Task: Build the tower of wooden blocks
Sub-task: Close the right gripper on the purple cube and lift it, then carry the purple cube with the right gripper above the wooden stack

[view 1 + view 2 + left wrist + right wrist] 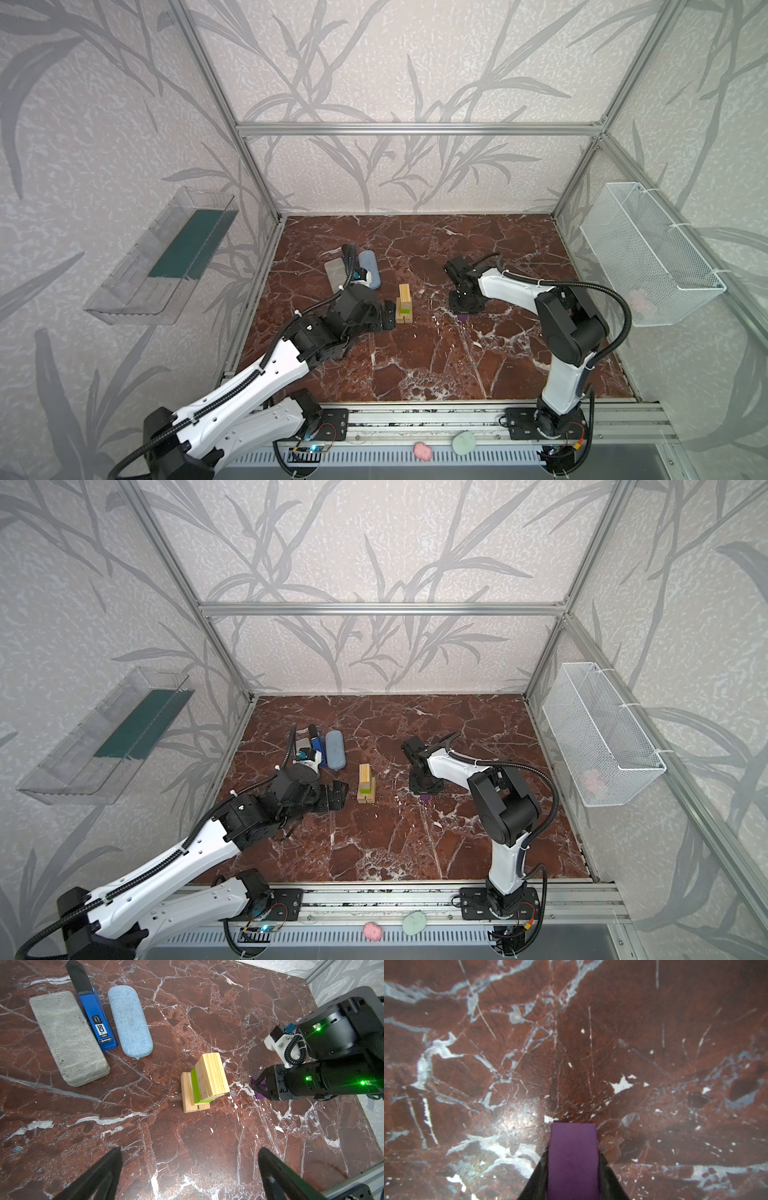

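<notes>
Down at the marble tabletop point(467, 1022), the right claw point(254, 1084) clamps the purple block point(573, 1157) beside the tower point(204, 1082).

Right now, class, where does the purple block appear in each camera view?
Both top views: purple block, a sliver right of the tower.
Left wrist: right of centre, in the right claw.
Right wrist: bottom centre, between black fingers.
Shared landmark: the right claw closed on it.

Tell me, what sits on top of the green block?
Bare tan wood lies on the green block, covering most of it; only its edges show. Whether that wood is one piece or several cannot be told.
</notes>
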`<state>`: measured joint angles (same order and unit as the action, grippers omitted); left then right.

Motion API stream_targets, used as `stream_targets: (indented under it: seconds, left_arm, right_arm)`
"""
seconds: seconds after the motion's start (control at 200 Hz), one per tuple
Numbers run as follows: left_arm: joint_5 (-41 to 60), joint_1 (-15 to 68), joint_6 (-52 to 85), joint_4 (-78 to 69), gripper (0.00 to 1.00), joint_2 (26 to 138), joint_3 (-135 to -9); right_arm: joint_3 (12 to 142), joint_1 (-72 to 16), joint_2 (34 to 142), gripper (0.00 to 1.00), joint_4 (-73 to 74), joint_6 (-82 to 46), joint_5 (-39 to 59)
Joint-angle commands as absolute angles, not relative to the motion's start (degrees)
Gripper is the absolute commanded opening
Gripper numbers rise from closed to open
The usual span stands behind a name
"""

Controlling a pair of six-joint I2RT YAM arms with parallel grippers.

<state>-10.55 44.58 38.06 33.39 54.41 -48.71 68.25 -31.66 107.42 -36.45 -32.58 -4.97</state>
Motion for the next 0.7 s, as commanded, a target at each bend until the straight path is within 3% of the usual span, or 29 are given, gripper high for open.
stream_targets:
  seconds: [0.0,0.695]
  left_arm:
    - [-11.4,44.3,37.5,34.1,0.99,54.4,-49.7]
    - [-10.6,38.2,38.1,39.4,0.99,48.4,-44.9]
  right_arm:
    - [68.7,-31.7,105.7,0.27,-38.9,-31.2,-5.5]
    - [90.6,-39.4,103.0,0.23,-59.5,-39.1,-5.3]
